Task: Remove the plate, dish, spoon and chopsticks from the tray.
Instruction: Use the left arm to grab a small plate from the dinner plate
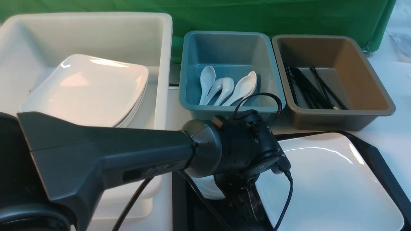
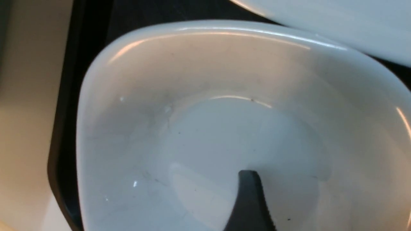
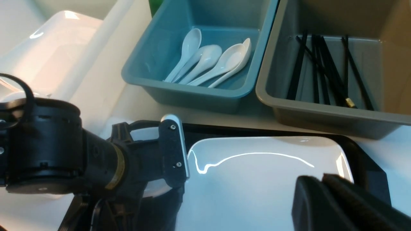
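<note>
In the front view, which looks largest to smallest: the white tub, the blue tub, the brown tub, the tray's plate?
1. white tub
2. plate on the tray: nearest, partly hidden, so unsure
3. brown tub, blue tub: nearly alike

White plate (image 1: 334, 186), black tray (image 1: 375, 166), blue tub (image 1: 224, 48) of white spoons (image 1: 244, 87), brown tub (image 1: 353, 57) of black chopsticks (image 1: 305, 86), green backdrop (image 1: 257, 16).

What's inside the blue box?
White soup spoons lie in a loose bunch on the floor of the blue tub. Its near wall hides the front strip of the floor, so anything there can't be seen.
</note>
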`<action>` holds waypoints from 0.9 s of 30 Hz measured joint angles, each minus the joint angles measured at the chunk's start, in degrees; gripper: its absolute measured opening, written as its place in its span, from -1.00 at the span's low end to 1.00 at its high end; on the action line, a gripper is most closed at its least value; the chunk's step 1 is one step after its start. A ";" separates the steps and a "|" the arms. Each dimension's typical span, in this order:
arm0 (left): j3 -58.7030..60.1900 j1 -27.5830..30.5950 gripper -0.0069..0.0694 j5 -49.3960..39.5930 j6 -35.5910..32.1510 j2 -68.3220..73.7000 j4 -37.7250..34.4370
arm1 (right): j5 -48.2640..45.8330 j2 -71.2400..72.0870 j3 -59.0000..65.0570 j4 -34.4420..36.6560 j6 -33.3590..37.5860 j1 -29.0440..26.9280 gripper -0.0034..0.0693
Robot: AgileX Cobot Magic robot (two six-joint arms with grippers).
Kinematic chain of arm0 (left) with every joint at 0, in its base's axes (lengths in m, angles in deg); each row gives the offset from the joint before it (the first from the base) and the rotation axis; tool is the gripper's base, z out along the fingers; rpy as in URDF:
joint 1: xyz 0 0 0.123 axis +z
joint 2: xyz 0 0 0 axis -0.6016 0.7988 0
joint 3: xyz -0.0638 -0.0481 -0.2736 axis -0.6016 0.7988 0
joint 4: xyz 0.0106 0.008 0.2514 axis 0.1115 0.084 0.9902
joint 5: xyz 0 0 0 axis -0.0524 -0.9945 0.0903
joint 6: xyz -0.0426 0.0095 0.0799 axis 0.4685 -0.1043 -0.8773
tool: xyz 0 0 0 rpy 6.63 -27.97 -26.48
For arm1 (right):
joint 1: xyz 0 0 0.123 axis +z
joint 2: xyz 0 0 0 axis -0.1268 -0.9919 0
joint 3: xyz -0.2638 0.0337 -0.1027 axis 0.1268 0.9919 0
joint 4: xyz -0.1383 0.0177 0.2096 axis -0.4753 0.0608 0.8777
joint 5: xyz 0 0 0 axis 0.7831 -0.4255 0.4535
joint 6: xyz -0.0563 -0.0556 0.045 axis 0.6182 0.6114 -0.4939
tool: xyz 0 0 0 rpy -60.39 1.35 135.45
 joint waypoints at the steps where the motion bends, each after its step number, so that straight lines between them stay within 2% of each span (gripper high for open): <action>1: -0.06 0.00 0.32 -0.07 0.07 0.12 0.00 | 0.06 0.00 0.00 0.00 0.00 0.00 -0.71; 2: -0.06 0.00 0.21 -0.07 0.07 0.20 -0.19 | 0.06 0.00 0.00 0.00 0.00 0.00 -0.71; 3: -0.12 0.00 0.21 -0.07 0.07 0.20 -0.19 | 0.06 0.00 0.00 0.00 0.00 0.00 -0.71; 6: -0.12 -0.06 -0.29 -1.14 0.07 0.39 -0.34 | 0.18 0.00 0.00 0.00 0.00 0.00 -0.71; 7: -0.12 -0.06 -0.32 -1.26 0.01 0.39 -0.34 | 0.18 0.00 0.00 0.00 0.00 0.00 -0.71; 8: -0.17 -0.18 -0.48 -1.33 -0.26 0.39 0.61 | 0.22 0.00 0.00 0.00 0.00 0.00 -0.70; 9: -0.32 -0.33 -0.54 -1.49 -0.26 0.30 1.58 | 0.22 0.00 0.00 0.00 0.00 0.00 -0.70; 17: -0.46 -0.27 -0.76 -3.34 -0.26 -3.89 0.42 | 0.22 0.00 0.00 0.00 0.05 0.00 -0.67; 27: 0.03 -0.26 -0.79 -2.81 -0.03 -15.79 -2.13 | 0.22 0.00 0.00 0.00 0.05 0.00 -0.66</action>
